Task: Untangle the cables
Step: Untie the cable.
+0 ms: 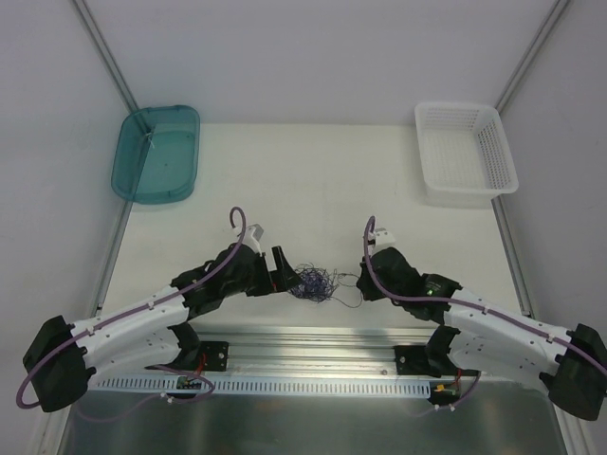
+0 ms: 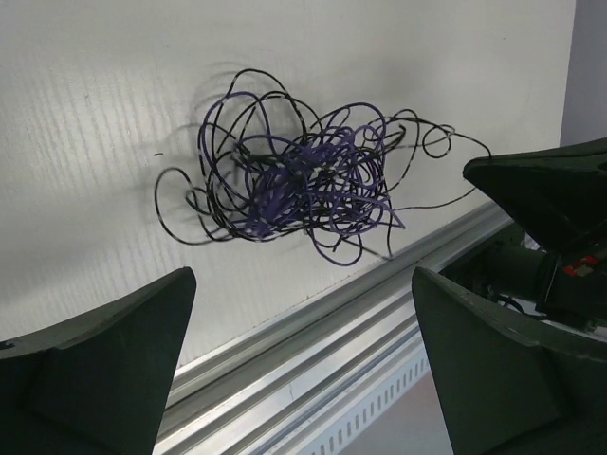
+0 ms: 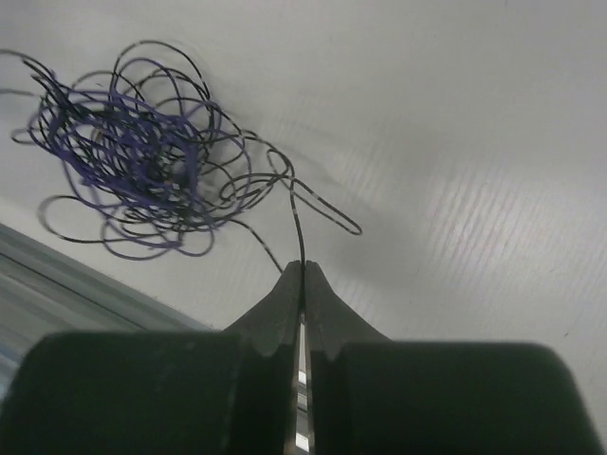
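The cables [image 1: 314,282] are a fist-sized bundle of thin purple and black strands on the white table near its front edge, between the two grippers. In the left wrist view the bundle [image 2: 294,180] lies ahead of my left gripper [image 2: 303,322], which is open and empty, its fingers wide apart. In the right wrist view the bundle [image 3: 133,152] lies up and left, and one black strand [image 3: 298,223] runs from it into the tips of my right gripper [image 3: 303,268], which is shut on that strand. From above, my left gripper [image 1: 289,281] hovers above the bundle's left side; my right gripper [image 1: 360,281] is just right of it.
A teal tray [image 1: 156,154] stands at the back left and a white mesh basket [image 1: 465,152] at the back right. A metal rail [image 1: 313,346] runs along the table's front edge, right below the bundle.
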